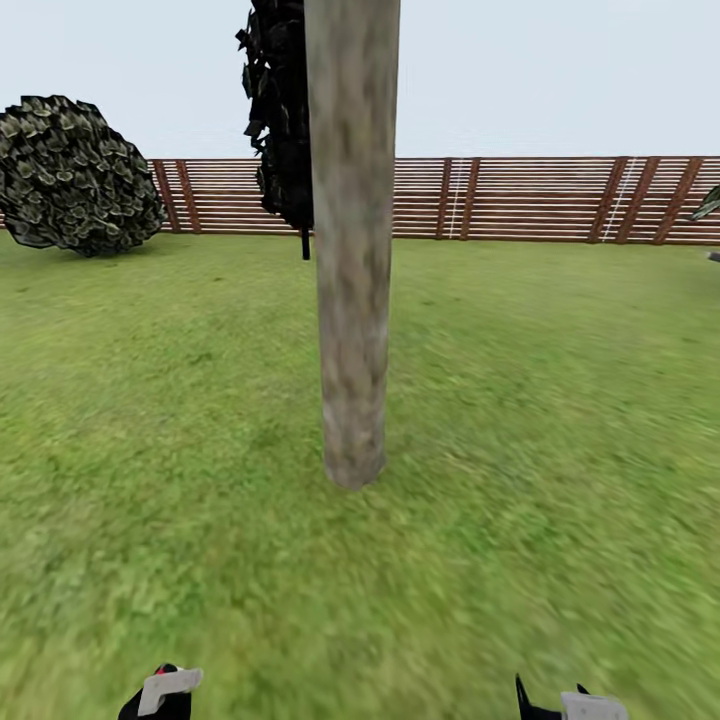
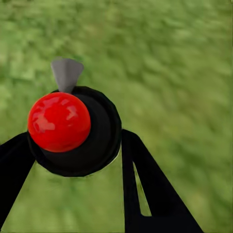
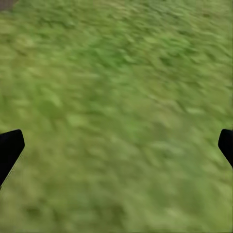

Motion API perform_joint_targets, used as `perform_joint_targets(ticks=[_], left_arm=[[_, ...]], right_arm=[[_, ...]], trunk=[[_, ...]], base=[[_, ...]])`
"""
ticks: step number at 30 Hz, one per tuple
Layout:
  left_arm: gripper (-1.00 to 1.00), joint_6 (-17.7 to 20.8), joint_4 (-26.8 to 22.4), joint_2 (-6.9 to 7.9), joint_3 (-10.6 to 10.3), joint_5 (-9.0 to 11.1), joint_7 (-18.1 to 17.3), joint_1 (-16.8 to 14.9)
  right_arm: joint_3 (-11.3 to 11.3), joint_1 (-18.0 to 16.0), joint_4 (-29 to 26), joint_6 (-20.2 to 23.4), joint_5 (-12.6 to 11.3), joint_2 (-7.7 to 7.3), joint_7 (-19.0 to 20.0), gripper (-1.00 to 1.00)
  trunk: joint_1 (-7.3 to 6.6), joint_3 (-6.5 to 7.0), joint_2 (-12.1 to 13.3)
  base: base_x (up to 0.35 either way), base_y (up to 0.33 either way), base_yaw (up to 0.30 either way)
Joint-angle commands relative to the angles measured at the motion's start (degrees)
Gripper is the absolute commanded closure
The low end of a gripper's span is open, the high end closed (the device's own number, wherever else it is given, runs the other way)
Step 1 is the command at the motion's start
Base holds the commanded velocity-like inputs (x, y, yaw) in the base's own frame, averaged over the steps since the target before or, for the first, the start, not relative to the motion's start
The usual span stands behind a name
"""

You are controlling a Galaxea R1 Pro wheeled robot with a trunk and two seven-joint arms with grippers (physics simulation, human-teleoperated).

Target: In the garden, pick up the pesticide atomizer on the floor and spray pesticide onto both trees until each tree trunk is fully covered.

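Observation:
A thick, smooth grey-beige tree trunk [image 1: 352,250] rises from the lawn straight ahead, its base a short way in front of both arms. Dark ragged foliage [image 1: 280,110] hangs just behind its left side. My left gripper [image 1: 160,695] sits at the bottom edge of the head view. In the left wrist view the left gripper [image 2: 73,145] is shut on the pesticide atomizer [image 2: 77,131], a dark round bottle seen end-on with a red dome and a grey nozzle, above grass. My right gripper [image 1: 565,705] [image 3: 116,145] is open over bare grass, holding nothing.
A round dark bush [image 1: 75,175] stands at the back left. A brown slatted wooden fence [image 1: 540,200] closes the far side of the lawn [image 1: 540,400]. A bit of leaf [image 1: 710,203] pokes in at the right edge. Grass stretches wide on both sides of the trunk.

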Motion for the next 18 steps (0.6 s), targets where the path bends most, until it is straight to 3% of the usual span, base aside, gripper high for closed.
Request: perform_joint_targets(ticks=[1,18], left_arm=[[1.0,0.0,-0.01,0.0,0.0,0.0,0.0,-0.01],[1.0,-0.05,-0.02,0.09,0.08,-0.23,0.0,0.01]], right_arm=[[0.0,0.0,0.0,0.01,0.0,0.0,0.0,-1.0],[0.01,0.0,0.31,0.01,0.08,-0.3,-0.01,-1.0]], trunk=[[0.0,0.0,0.0],[0.0,0.0,0.0]], base=[[0.338,-0.014,0.0],[0.298,-0.122,0.0]])
